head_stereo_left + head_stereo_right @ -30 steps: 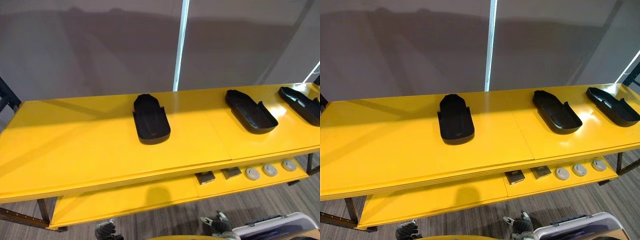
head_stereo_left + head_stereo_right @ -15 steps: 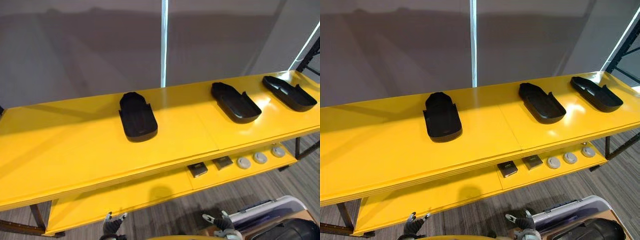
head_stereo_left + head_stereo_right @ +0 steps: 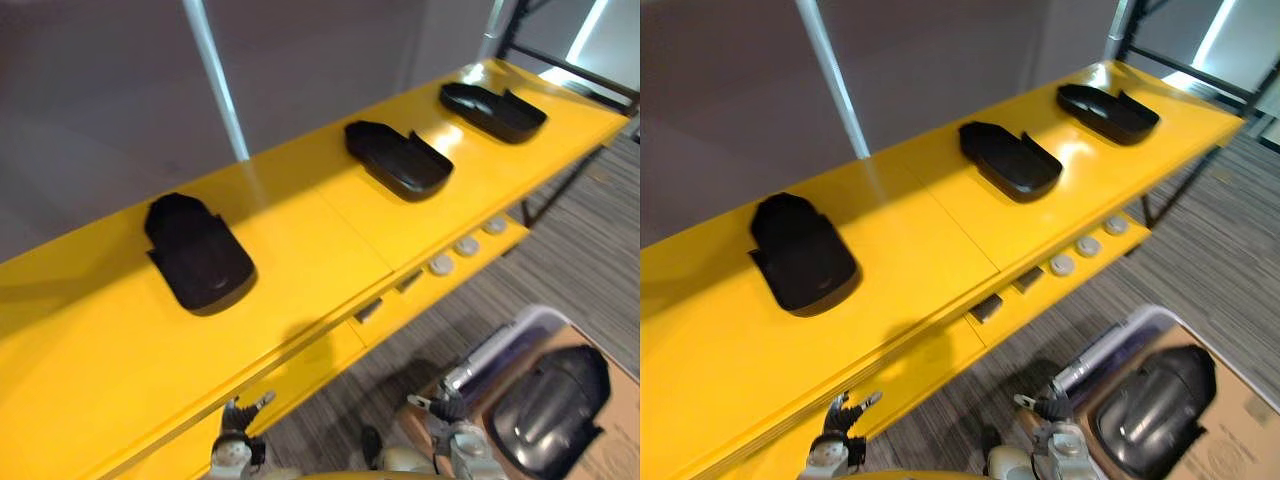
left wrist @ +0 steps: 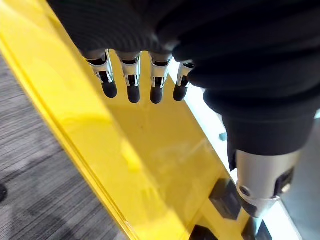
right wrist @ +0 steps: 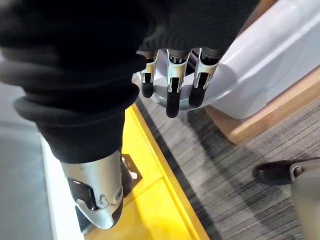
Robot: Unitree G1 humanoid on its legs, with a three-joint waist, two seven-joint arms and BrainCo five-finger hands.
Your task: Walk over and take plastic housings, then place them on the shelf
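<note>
Left hand (image 3: 234, 440) and right hand (image 3: 452, 425), loose-fingered, empty, before yellow shelf (image 3: 300, 240) with three black housings (image 3: 398, 158), bin (image 3: 495, 355) nearby

Head pair above shelf (image 3: 300, 240) — wrists close

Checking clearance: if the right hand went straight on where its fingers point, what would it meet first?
Probably the rim of the pale plastic bin, which lies just beyond the right hand; depth is unclear.
</note>
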